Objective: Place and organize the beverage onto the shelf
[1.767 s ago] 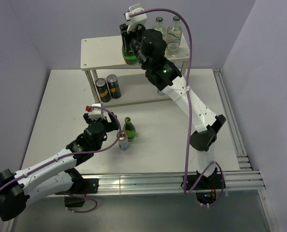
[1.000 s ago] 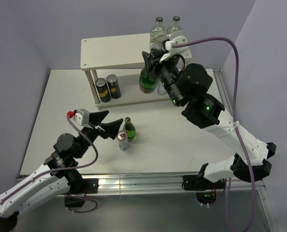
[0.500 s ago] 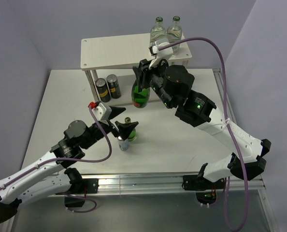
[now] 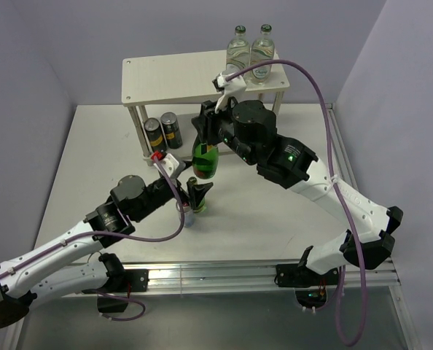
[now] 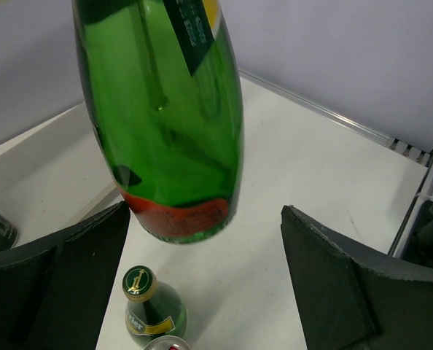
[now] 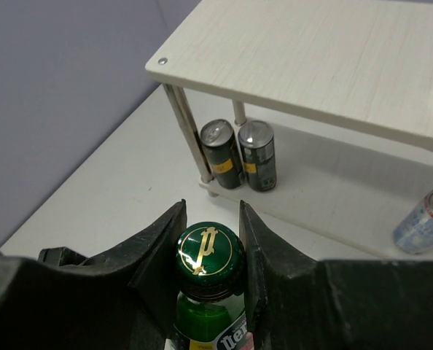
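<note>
My right gripper [image 4: 205, 125] is shut on the cap and neck of a green glass bottle [image 4: 204, 159] and holds it hanging in the air in front of the shelf [image 4: 165, 73]. The wrist view shows the jaws closed on its green cap [image 6: 204, 251]. My left gripper [image 4: 197, 191] is open and empty, high over a second green bottle [image 4: 194, 198] and a silver can [image 4: 185, 216] standing on the table. In the left wrist view the held bottle [image 5: 165, 124] hangs between my spread fingers [image 5: 56, 284], above the standing bottle [image 5: 147, 310].
Two clear bottles [image 4: 250, 48] stand at the right end of the shelf's top board. Two dark cans [image 4: 162, 133] stand on the lower tier at the left, and a silver can [image 6: 420, 222] stands further right on it. Purple cables loop over both arms.
The right arm has carried the green bottle from the shelf's top board down and forward over the table. The left gripper has moved right, up over the standing bottle and can.
</note>
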Action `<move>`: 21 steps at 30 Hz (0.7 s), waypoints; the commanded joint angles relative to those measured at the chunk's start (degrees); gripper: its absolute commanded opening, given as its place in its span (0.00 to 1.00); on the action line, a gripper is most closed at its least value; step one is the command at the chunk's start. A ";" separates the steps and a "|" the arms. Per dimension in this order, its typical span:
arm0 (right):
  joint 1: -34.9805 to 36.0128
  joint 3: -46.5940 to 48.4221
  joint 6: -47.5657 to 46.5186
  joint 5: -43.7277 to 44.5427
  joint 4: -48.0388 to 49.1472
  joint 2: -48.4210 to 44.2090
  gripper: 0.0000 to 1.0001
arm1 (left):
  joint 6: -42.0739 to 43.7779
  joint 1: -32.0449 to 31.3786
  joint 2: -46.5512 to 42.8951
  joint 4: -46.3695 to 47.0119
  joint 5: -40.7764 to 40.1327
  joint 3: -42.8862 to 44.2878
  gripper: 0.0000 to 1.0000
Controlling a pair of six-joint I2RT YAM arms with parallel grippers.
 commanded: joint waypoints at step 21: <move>3.74 2.50 11.68 -13.09 5.44 -1.34 0.00 | 3.04 -0.54 3.43 2.00 -5.96 5.23 0.71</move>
